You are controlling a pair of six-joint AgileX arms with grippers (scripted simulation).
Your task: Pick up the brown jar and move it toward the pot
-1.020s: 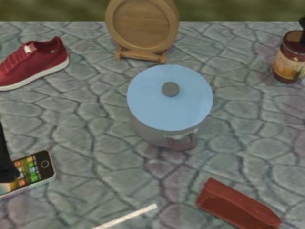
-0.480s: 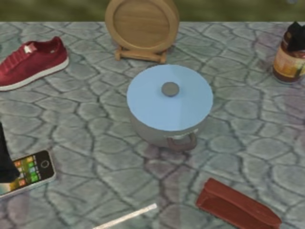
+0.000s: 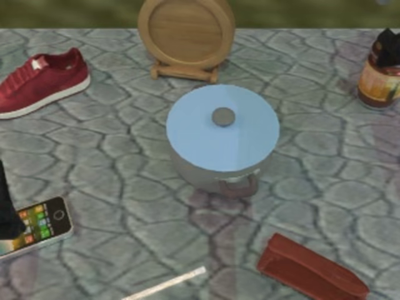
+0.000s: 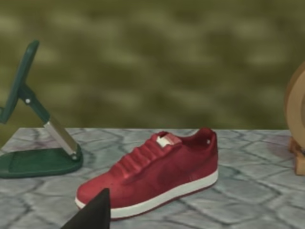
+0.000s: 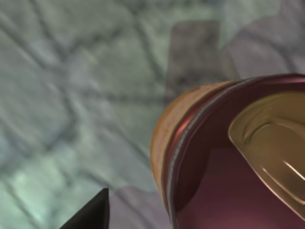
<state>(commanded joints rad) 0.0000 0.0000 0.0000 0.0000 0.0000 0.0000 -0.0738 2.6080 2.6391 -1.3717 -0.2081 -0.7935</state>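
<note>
R gripper point(image 3: 389, 55) sits over the jar point(image 3: 377, 82) at table's point(image 3: 325, 175) far right edge. Pot point(image 3: 222, 137) is well left of it and a bit nearer, mid-table. Plate point(image 3: 186, 30) on stand stands behind pot, far left of gripper. Shoe point(image 3: 42, 81) lies at far left. L gripper point(image 3: 7, 215) at near-left edge, above phone point(image 3: 36, 226). Strip point(image 3: 164, 284) and case point(image 3: 310, 269) lie near front, case nearer R gripper's side.

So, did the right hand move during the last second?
Yes. The right hand came down over the small dark-brown glass jar, which stayed well away from the large grey metal pot.
</note>
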